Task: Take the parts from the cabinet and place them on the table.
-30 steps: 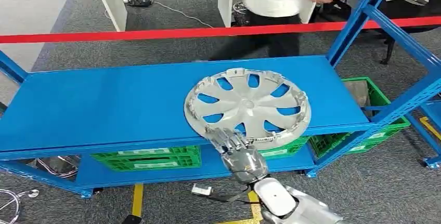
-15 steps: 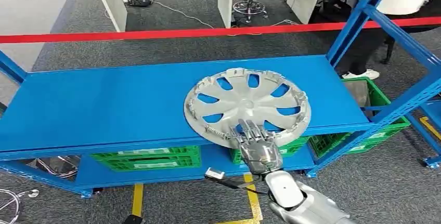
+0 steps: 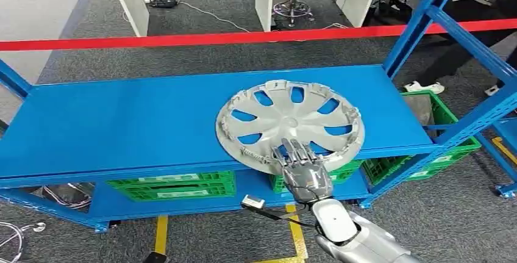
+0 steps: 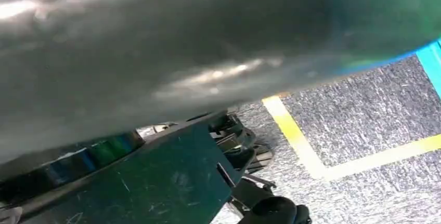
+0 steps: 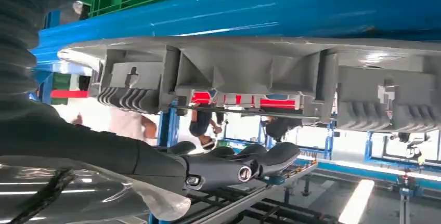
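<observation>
**Right hand at the rim of the part, grasp not yet made**

On the blue cabinet shelf (image 3: 122,122) lies the part to be fetched, a silver wheel cover (image 3: 290,122), flat and face down, spokes showing the blue shelf through their gaps. Its near rim overhangs the shelf's front edge, above the green crates (image 3: 174,185) stored on the level below. The right hand (image 3: 300,168) reaches up from below the picture at the end of its silver arm, fingers extended and slightly apart, their tips lying over the near rim of the wheel cover. In the right wrist view the dark fingers (image 5: 244,164) stretch out just beside the rim and its moulded clips (image 5: 130,86), with a visible gap between fingers and plastic; nothing is clasped, and the hand holds nothing. The left hand cannot be made out: the left wrist view gives a blurred grey surface over grey carpet with yellow floor tape (image 4: 296,141), so its state cannot be told.

Step in hand, as judged: the approach to the grasp, the first part of taking the cover from the cabinet. The next move calls for the fingers to close on the overhanging rim, thumb opposing, before any lift; a shallow hold on a broad, light disc may let it tilt or slide. A red barrier tape (image 3: 183,39) crosses behind the cabinet.
</observation>
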`<state>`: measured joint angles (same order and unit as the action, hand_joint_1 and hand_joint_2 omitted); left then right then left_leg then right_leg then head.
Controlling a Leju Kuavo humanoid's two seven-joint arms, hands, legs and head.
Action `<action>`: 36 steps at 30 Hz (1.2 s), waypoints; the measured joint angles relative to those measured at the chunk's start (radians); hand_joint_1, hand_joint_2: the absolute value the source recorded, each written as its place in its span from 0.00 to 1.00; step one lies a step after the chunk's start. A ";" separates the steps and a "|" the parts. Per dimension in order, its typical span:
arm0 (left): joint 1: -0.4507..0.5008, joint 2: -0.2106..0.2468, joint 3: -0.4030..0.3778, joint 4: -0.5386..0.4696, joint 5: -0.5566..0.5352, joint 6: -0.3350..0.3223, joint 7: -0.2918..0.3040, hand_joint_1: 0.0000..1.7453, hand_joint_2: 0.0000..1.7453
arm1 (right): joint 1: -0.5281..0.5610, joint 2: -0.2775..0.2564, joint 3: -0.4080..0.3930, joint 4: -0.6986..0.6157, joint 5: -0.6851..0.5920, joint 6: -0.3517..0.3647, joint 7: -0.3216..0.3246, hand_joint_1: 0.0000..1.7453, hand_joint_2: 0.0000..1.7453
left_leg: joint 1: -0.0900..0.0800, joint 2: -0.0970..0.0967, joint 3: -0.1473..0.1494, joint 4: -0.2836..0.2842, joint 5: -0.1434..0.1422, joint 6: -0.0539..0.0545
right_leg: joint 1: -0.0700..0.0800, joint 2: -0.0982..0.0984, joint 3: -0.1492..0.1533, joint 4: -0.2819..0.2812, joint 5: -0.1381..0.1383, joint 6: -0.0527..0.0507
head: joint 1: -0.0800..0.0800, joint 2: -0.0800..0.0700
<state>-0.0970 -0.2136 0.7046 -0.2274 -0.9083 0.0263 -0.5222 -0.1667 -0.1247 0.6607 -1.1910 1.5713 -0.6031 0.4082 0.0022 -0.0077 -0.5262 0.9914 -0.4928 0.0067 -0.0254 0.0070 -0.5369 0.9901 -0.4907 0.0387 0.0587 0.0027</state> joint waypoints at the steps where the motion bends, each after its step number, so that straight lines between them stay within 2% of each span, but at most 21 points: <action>1: 0.000 0.000 0.000 0.000 0.000 0.000 0.000 0.00 0.00 | 0.000 0.000 0.000 0.000 0.000 0.000 0.000 0.00 1.00 | 0.000 0.000 0.000 0.000 0.000 0.000 | 0.000 0.000 0.000 0.000 0.000 0.000 | 0.000 0.000; 13: 0.000 0.000 0.000 0.000 0.000 0.000 0.000 0.00 0.00 | 0.000 0.000 0.000 0.000 0.000 0.000 0.000 0.00 1.00 | 0.000 0.000 0.000 0.000 0.000 0.000 | 0.000 0.000 0.000 0.000 0.000 0.000 | 0.000 0.000; 15: 0.000 -0.001 0.008 0.000 -0.011 -0.002 0.000 0.00 0.00 | -0.006 0.001 0.000 0.019 0.000 0.014 -0.017 0.00 1.00 | 0.000 0.000 0.000 0.000 0.000 0.000 | 0.000 0.000 0.000 0.000 0.000 0.000 | 0.000 0.000; 16: -0.001 -0.002 0.015 0.000 -0.015 -0.002 0.002 0.00 0.00 | -0.009 0.002 0.000 0.039 0.000 0.017 -0.026 0.75 1.00 | 0.000 0.000 0.000 0.000 0.000 0.000 | 0.000 0.000 0.000 0.000 0.000 0.000 | 0.000 0.000; 17: -0.001 -0.002 0.016 0.000 -0.018 -0.002 0.003 0.00 0.00 | -0.009 0.005 0.000 0.049 0.000 0.017 -0.026 0.96 1.00 | 0.000 0.000 0.000 0.000 0.000 0.000 | 0.000 0.000 0.000 0.000 0.000 0.000 | 0.000 0.000; 18: -0.001 -0.002 0.017 0.000 -0.019 -0.002 0.003 0.00 0.00 | -0.012 0.006 -0.001 0.059 0.000 0.017 -0.026 1.00 1.00 | 0.000 0.000 0.000 0.000 0.000 0.000 | 0.000 0.000 0.000 0.000 0.000 0.000 | 0.000 0.000; 26: -0.003 -0.004 0.018 0.000 -0.023 -0.005 0.003 0.00 0.00 | -0.039 0.022 -0.027 0.107 0.001 0.019 -0.042 1.00 1.00 | 0.000 0.000 0.000 0.000 0.000 0.000 | 0.000 0.000 0.000 0.000 0.000 0.000 | 0.000 0.000; 36: -0.003 -0.006 0.023 0.000 -0.025 -0.006 0.003 0.00 0.00 | -0.047 0.021 -0.051 0.108 0.002 0.013 -0.022 1.00 1.00 | 0.000 0.000 0.001 0.000 0.000 0.000 | 0.000 0.000 0.000 0.000 0.000 0.000 | 0.000 0.000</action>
<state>-0.1004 -0.2201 0.7279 -0.2274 -0.9335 0.0206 -0.5192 -0.2134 -0.1034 0.6092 -1.0830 1.5736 -0.5897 0.3857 0.0022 -0.0076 -0.5255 0.9915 -0.4928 0.0067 -0.0255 0.0075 -0.5364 0.9901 -0.4906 0.0387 0.0591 0.0027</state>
